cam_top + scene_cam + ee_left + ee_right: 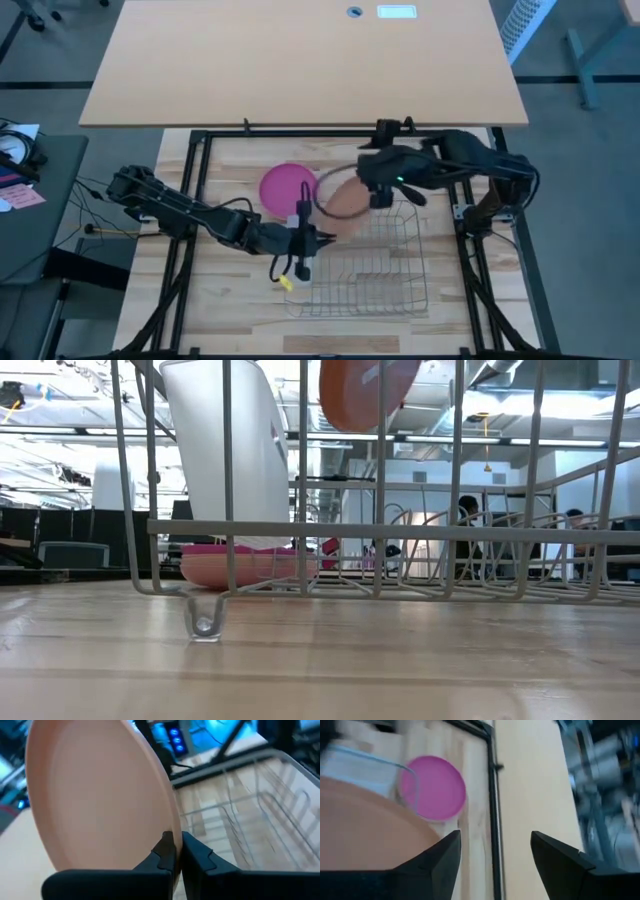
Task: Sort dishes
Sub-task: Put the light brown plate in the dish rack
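Left gripper clamped on the rim of the orange-tan plate, held upright over the wire rack for slotting. Right gripper jaws apart, empty, beside that plate. Magenta plate flat on the wooden table, left of the rack; people seated in the room behind.

Both arms are matte black, jointed tubes. The left arm trails a yellow cable tag; the right arm shows a small green light.

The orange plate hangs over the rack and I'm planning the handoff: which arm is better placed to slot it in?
Left, probably. The left gripper is shut on the orange plate above the rack; the right gripper is open, holding nothing.
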`<state>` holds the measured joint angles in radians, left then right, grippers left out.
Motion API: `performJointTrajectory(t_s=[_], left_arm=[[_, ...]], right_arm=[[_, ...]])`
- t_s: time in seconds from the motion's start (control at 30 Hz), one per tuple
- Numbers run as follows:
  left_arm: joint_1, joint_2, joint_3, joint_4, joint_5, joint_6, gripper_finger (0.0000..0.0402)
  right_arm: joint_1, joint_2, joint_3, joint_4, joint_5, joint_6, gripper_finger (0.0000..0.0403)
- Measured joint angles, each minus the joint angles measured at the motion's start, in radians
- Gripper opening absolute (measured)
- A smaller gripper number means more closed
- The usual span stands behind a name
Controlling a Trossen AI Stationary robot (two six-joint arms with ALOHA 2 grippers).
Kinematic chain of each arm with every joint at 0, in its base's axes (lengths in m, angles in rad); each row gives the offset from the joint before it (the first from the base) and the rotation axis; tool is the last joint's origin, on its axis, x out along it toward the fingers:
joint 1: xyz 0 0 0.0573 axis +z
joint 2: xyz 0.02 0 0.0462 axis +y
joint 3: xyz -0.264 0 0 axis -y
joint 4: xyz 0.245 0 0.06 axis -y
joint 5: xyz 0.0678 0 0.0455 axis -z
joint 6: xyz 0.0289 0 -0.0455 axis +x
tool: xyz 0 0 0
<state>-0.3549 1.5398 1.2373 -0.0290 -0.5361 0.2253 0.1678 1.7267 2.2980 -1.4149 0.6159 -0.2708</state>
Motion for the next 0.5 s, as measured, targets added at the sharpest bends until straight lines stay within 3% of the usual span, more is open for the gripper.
performJointTrajectory(t_s=[0.1,0.3,0.5], left_arm=[[-0.010,0.000,0.000,0.022,-0.047,-0.097,0.0005],[-0.044,0.000,0.000,0.071,-0.153,-0.261,0.0005],[-0.080,0.000,0.000,0.140,-0.186,-0.405,0.0005]], right_arm=[[0.056,0.000,0.019,-0.022,-0.018,-0.050,0.0243],[0.121,0.000,0.023,-0.105,-0.184,-0.106,0.0255],[0.161,0.000,0.020,-0.115,-0.188,-0.135,0.0256]])
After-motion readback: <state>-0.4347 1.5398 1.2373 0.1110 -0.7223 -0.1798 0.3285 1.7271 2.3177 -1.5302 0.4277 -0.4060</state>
